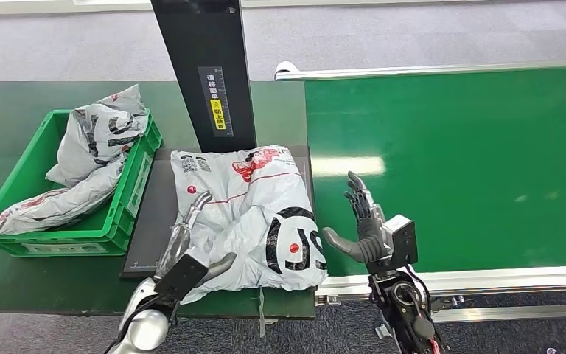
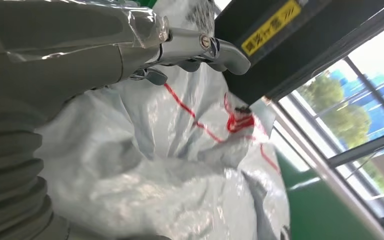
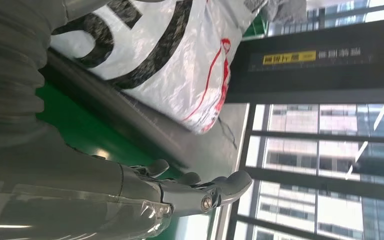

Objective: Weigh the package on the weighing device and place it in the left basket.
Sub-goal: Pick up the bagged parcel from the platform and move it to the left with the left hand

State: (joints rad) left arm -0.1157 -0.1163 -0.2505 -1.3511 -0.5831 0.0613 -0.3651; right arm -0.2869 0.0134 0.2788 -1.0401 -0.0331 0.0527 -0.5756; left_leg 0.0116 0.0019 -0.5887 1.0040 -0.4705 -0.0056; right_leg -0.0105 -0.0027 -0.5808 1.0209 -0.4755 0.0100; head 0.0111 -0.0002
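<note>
- Low in the head view, a bit left of the middle, your left hand [image 1: 191, 243] lies against the left side of the package [image 1: 254, 214]. Its fingers [image 1: 195, 209] are stretched out flat along the bag. They are not closed around it.
- The left wrist view shows the same thing: straight fingers [image 2: 200, 47] lying over the wrinkled grey bag [image 2: 170, 165]. No fold is pinched.
- Low and right of the middle, your right hand [image 1: 365, 221] stands spread open, holding nothing. It is just beside the bag's right edge and does not touch it.
- So the bag sits between your two hands. The left hand is the nearer one, because it is already touching.
- The bag lies on the dark scale plate [image 1: 151, 221], in the middle of the picture. Its long side runs from the bottom of the picture up toward the black post [image 1: 206, 70].
- Farther off, at the left of the picture, is the green basket [image 1: 129, 199] with other bags [image 1: 92, 158] in it. I think the bag has to travel that way, so the right hand would need to close in first.
</note>
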